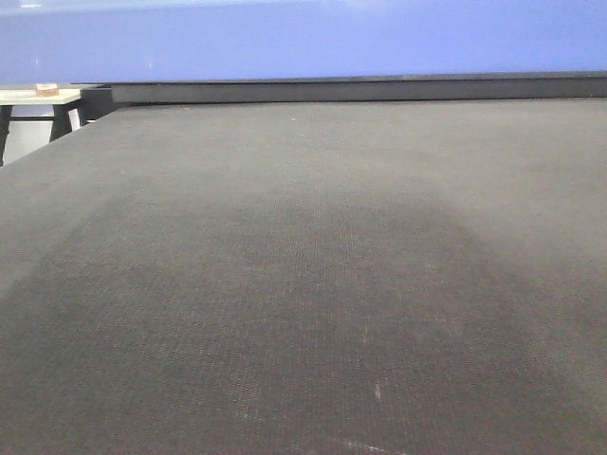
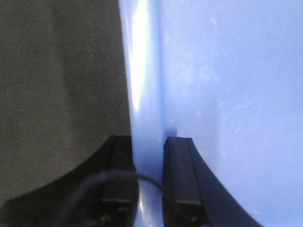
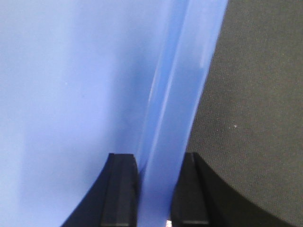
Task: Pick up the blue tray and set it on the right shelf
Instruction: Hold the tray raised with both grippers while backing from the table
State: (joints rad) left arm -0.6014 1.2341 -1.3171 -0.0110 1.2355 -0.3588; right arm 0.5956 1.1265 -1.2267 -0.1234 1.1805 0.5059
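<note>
Glossy blue tray; black left hand and right hand; dark grey fine-weave surface.

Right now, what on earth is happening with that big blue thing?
A two-armed robot has the blue tray by two edges: the left gripper pinches one rim, the right gripper another. Dark grey matting shows beside it. A small white stand is in view.
</note>
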